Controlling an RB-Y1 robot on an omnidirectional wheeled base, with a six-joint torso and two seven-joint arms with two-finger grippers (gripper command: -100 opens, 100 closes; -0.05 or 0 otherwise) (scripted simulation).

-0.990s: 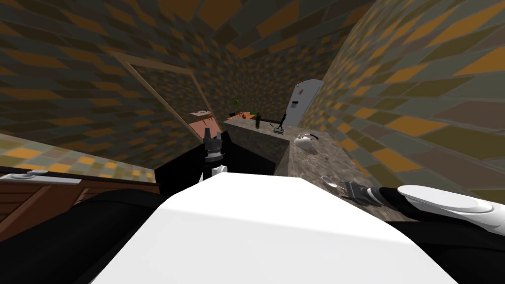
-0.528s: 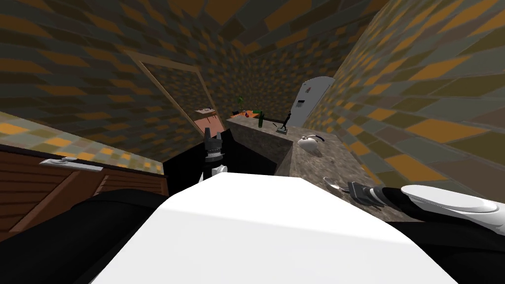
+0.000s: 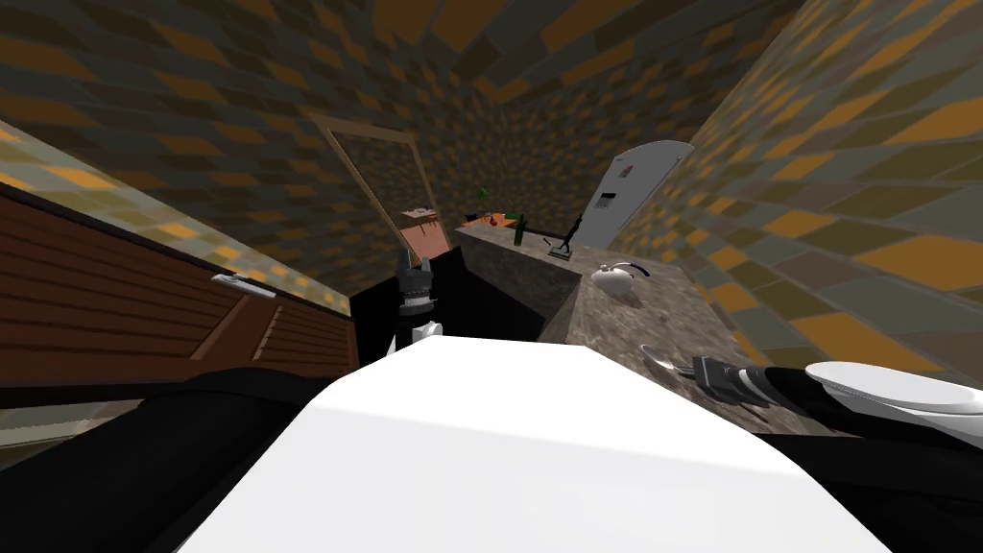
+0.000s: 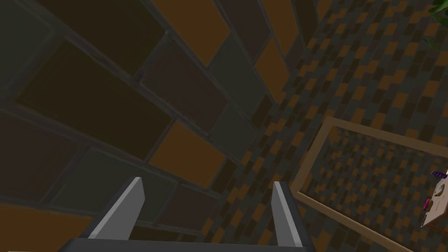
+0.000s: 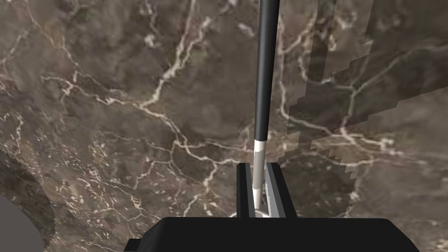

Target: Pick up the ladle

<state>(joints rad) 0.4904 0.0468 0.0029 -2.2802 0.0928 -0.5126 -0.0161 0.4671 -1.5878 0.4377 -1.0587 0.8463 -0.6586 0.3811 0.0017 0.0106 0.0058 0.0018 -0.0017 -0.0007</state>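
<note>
Head view: brown veined worktop (image 3: pixel 624 322) stretching ahead on the right side, white kettle (image 3: pixel 614 278) standing farther along it. Nearer, at the worktop's close end, ladle (image 3: pixel 662 357) held by right gripper (image 3: pixel 708 372). Right wrist view: fingers (image 5: pixel 275 192) closed narrow on the silver shaft, black handle pointing away over the stone; touching the surface or not, cannot tell. Beside the worktop, left gripper (image 3: pixel 414 261) raised, fingers (image 4: pixel 131 203) spread wide, gripping nothing.
</note>
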